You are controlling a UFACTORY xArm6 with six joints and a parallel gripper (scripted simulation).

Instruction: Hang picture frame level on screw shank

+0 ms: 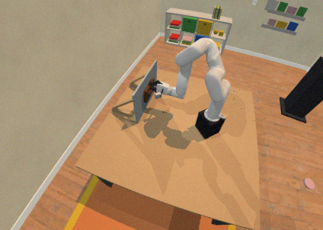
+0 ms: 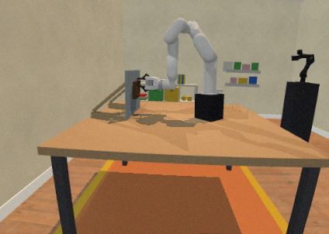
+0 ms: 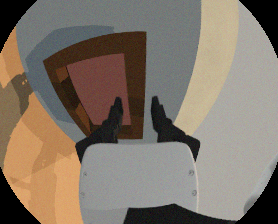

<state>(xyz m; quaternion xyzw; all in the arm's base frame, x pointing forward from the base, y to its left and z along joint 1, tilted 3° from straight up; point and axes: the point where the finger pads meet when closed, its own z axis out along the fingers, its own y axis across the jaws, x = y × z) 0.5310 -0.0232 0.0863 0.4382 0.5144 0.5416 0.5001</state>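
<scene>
Tan table (image 2: 233,150) — carries grey panel (image 2: 131,92), black arm base (image 2: 209,108).

Arm outstretched, hand (image 3: 135,115) half-open

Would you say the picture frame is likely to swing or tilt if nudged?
Probably: the picture frame already sits skewed against the grey panel. It looks flat and rigid, so likely it pivots rather than bends. The pincer is open around its upper edge.
</scene>
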